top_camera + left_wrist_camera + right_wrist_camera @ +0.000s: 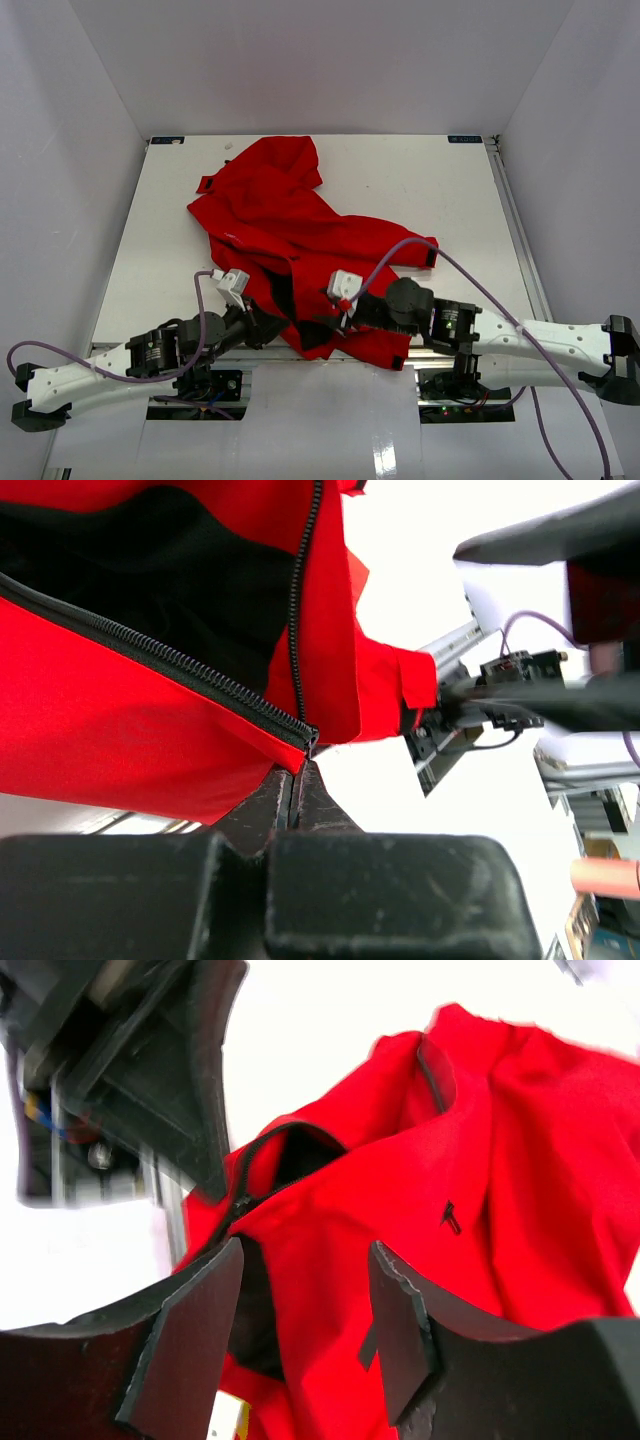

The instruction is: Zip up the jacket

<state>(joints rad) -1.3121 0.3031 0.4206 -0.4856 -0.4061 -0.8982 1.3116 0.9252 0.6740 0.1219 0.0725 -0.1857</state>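
Note:
The red jacket [290, 220] lies crumpled on the white table [430, 180], its near hem hanging over the front edge. Its front is apart near the hem, showing black lining [180, 570] and the dark zipper [180, 665]. My left gripper [298, 772] is shut on the bottom end of the zipper at the hem. In the top view the left gripper [268, 325] sits at the jacket's near left. My right gripper [305, 1252] is open, with red fabric [480, 1160] between and beyond its fingers but not pinched. From above, the right gripper [328, 322] is over the hem, close to the left one.
White walls enclose the table on three sides. A purple cable [480, 285] arcs over the right arm, and another loops by the left arm [60, 355]. The arm bases and a metal rail [440, 385] lie along the near edge.

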